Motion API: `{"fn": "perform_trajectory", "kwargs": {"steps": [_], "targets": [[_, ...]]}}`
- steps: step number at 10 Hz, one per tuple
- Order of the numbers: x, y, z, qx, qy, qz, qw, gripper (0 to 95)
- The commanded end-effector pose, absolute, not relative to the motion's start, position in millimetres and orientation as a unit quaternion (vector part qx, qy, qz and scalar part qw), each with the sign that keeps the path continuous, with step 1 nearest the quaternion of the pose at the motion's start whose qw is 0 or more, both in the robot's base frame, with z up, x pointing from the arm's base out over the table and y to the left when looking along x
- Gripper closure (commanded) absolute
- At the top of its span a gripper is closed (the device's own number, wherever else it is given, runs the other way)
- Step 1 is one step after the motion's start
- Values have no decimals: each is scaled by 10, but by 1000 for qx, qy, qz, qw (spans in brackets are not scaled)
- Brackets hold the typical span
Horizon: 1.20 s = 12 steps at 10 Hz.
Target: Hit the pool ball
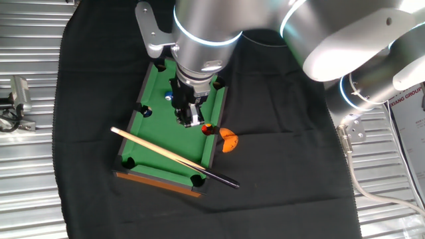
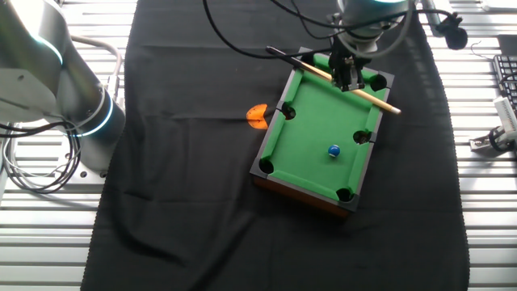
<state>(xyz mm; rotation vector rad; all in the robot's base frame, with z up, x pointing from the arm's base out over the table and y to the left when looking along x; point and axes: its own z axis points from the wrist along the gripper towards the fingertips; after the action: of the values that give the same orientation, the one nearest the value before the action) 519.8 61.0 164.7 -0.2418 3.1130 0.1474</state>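
Hand [image 1: 189, 114]: two-finger type, pointing down over the green felt of the toy pool table [image 1: 174, 136], roughly mid-table in one fixed view; in the other fixed view the hand [image 2: 348, 78] sits at the far end of the table [image 2: 307, 153], just at the cue stick. Finger spacing: cannot tell; the fingers are dark and small, and they do not hold the stick.

Cue stick [image 1: 174, 158]: pale wooden shaft with a dark butt end, lying diagonally across the near end of the table in one fixed view, both ends overhanging the rails. In the other fixed view the cue stick [image 2: 334, 78] crosses the far end, passing under the hand.

Pool ball [image 2: 334, 150]: tiny, bright light blue with a white spot, resting on the felt near the right-side middle pocket, well apart from the hand. In one fixed view the pool ball [image 1: 169, 95] shows only as a small blue fleck beside the arm.

Red-and-black ball [image 1: 208, 129]: at the table's right rail, near the hand.

Orange piece [image 1: 229, 141]: lying on the black cloth [image 1: 285, 166] just outside that rail; also visible as orange piece [image 2: 258, 115].

Black cloth: covers the metal worktop [image 1: 26, 172].
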Motion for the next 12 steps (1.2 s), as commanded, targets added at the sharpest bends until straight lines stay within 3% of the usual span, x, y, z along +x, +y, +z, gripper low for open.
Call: {"fn": "perform_trajectory", "kwargs": {"steps": [1, 12], "targets": [[5189, 602, 1644, -73, 996, 45, 8, 950], [5160, 605, 1656, 74, 997, 18, 13, 950]]}}
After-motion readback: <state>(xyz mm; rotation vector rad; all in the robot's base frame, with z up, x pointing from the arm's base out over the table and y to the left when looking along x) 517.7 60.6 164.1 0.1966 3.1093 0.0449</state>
